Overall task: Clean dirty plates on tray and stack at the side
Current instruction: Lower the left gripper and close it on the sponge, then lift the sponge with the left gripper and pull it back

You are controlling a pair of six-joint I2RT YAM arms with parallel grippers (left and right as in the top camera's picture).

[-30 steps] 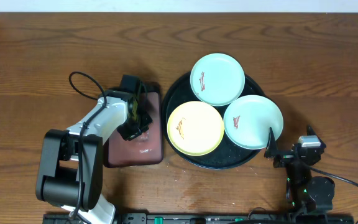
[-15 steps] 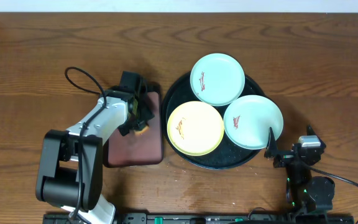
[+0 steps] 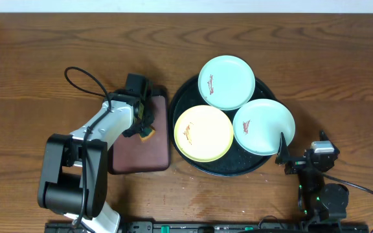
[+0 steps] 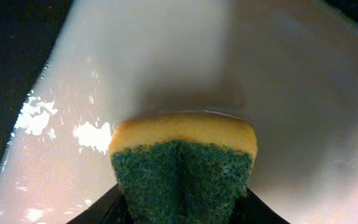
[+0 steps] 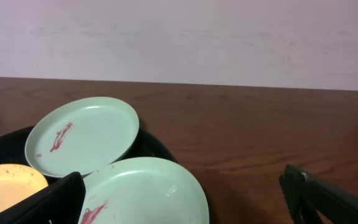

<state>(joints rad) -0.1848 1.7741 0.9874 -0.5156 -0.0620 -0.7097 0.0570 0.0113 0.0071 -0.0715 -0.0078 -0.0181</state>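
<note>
The round black tray (image 3: 228, 167) holds three plates, each with a reddish smear: a mint-blue plate (image 3: 226, 81) at the back, a mint-blue plate (image 3: 264, 126) at the right and a yellow plate (image 3: 204, 133) at the left. My left gripper (image 3: 142, 124) is opening around a yellow and green sponge (image 4: 182, 168) over the small maroon tray (image 3: 138, 152), left of the black tray. My right gripper (image 3: 301, 150) is open and empty just right of the black tray. Its wrist view shows the back plate (image 5: 82, 134), the right plate (image 5: 148, 190) and the edge of the yellow plate (image 5: 5, 183).
The brown wooden table (image 3: 57, 58) spreads round both trays. A black cable (image 3: 83, 83) loops off the left arm. A pale wall (image 5: 179, 37) stands behind the table's far edge.
My left gripper has moved slightly back and to the left over the maroon tray, and the sponge now shows at its tip. The right arm and the plates have not moved.
</note>
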